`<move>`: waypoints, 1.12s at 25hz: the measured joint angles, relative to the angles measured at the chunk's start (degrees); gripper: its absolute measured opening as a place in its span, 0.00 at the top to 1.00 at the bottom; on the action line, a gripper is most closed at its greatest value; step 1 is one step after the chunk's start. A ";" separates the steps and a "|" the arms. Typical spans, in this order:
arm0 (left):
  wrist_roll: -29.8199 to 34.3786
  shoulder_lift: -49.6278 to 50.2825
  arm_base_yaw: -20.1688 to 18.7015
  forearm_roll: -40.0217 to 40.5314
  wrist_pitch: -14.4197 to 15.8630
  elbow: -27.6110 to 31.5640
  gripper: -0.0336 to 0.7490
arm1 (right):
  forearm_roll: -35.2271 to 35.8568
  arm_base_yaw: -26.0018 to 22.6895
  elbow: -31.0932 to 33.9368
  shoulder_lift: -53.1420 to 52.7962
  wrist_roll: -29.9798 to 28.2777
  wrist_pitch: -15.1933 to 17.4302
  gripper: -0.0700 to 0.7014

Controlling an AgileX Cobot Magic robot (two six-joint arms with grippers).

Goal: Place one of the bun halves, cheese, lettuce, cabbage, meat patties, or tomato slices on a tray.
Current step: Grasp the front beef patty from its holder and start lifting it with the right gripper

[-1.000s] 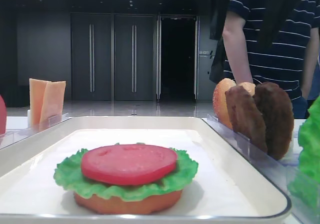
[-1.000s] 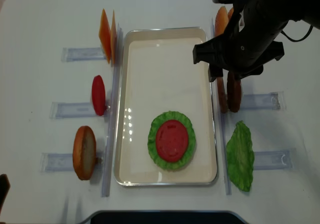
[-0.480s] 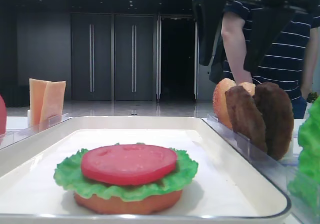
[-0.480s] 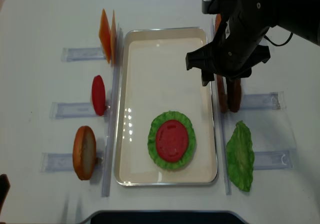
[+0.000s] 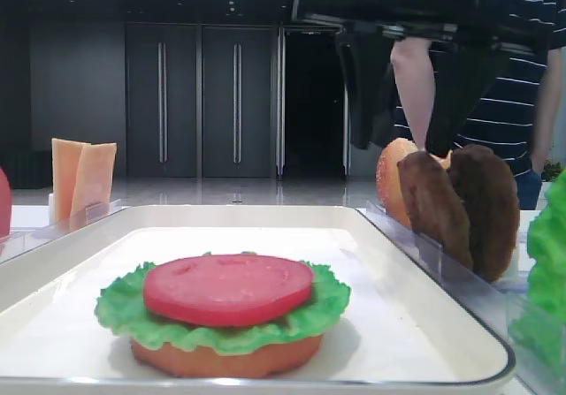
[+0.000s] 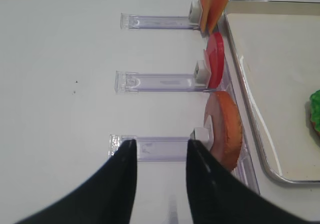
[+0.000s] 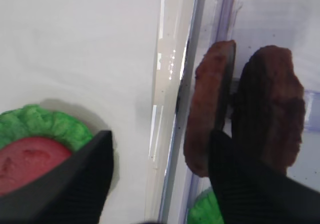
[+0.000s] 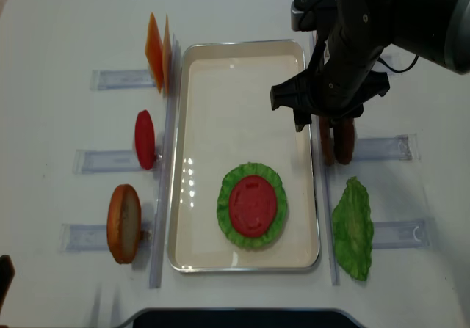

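My right gripper hangs at upper right, jaws apart above the two meat patties standing in their rack; a bun half stands behind them; in the tray, lower centre, tomato slice tops lettuce; cheese stands at left

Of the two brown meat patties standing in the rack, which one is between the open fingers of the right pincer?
The patty nearer the tray: the right pincer straddles it, one finger on each side, without touching. The other patty stands outside, beyond the finger.
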 joint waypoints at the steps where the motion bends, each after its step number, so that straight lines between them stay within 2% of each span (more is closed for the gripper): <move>1: 0.00 0.00 0.00 0.00 0.00 0.00 0.62 | -0.13 0.00 0.00 0.21 0.00 0.00 0.35; 28: 0.00 0.00 0.00 0.00 0.00 0.00 0.62 | -4.10 -0.10 0.00 1.05 0.00 0.08 0.35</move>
